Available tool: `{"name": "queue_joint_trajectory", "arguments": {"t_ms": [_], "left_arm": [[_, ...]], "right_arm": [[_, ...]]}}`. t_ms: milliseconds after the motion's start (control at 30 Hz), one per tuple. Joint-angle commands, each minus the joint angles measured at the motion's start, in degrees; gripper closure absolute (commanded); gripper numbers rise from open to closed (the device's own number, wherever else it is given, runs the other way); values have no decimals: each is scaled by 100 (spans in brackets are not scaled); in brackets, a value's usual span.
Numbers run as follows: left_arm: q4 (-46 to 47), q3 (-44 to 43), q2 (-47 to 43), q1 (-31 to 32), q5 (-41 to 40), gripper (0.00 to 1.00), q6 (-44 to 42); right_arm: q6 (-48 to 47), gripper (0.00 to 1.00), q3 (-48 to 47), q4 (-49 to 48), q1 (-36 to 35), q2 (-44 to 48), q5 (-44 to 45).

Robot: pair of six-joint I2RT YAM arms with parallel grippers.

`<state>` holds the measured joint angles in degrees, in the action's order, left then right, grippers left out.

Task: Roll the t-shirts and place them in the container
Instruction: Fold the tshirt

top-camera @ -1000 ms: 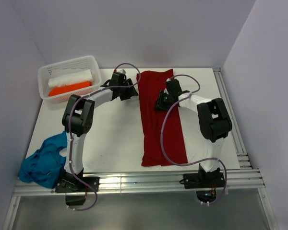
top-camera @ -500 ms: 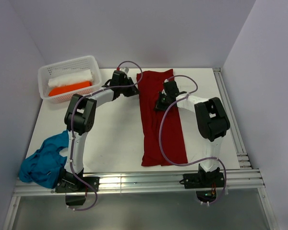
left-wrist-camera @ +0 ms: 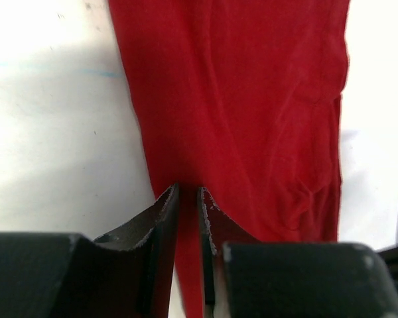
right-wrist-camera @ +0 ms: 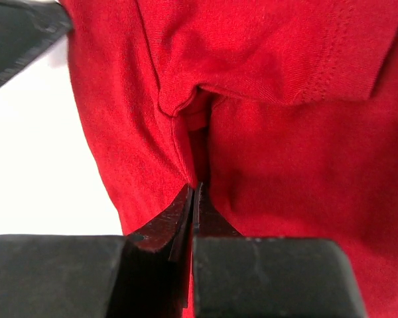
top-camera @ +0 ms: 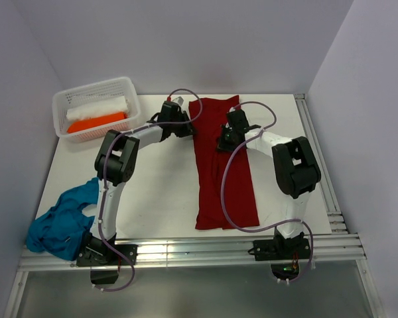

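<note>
Carefully, with your left gripper (left-wrist-camera: 187,190) and right gripper (right-wrist-camera: 194,189) each pinching the dark red t-shirt (top-camera: 242,192), let go and straighten it further, then roll tight.

The work surface is a white table (top-camera: 159,185) with a matt top, standing in a three-sided enclosure. A plain pale-lilac back wall (top-camera: 205,46) closes the 12 o'clock side; a left wall (top-camera: 13,132) at 9 o'clock and a right wall (top-camera: 371,132) at 3 o'clock match it. An aluminium rail (top-camera: 199,255) runs along the 6 o'clock edge, and a side rail (top-camera: 315,152) along the 3 o'clock edge. Grey floor (top-camera: 199,291) lies beyond 6 o'clock. Lighting is even and diffuse; shadows are soft.
</note>
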<state>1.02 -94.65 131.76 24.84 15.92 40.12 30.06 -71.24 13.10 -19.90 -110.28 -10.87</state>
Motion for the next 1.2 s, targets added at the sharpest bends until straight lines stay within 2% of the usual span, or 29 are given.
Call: {"name": "queue_joint_trajectory", "arguments": {"t_ms": [0, 100, 233, 333, 600, 767, 900, 1033, 1167], "left_arm": [[30, -220, 33, 117, -194, 77, -39], [-40, -247, -1, 170, -335, 77, -65], [-320, -282, -107, 179, -528, 77, -197], [-444, -212, -291, 188, -687, 76, -224], [-902, -72, -721, 179, -1091, 73, -75], [-367, 569, -1056, 161, -942, 68, 303], [396, 1350, -1328, 170, -732, 56, 286], [636, 1485, -1417, 223, -555, 52, -169], [777, 1397, -1215, 267, 23, 50, -241]], "right_arm": [[-150, 99, -223, 166, -23, 314, 323], [-141, 89, -346, 298, -5, 112, 174], [-124, 68, -242, 193, 4, 216, 138], [-106, 62, 31, 17, -5, 576, 191], [34, 62, 1006, -255, -31, 1368, -152], [131, 63, 1709, -519, -294, 1904, -213], [201, 63, 1991, -580, -550, 2062, -38], [394, 58, 2430, -941, -673, 2125, -38], [500, 58, 2632, -1020, -831, 2124, 226]]}}
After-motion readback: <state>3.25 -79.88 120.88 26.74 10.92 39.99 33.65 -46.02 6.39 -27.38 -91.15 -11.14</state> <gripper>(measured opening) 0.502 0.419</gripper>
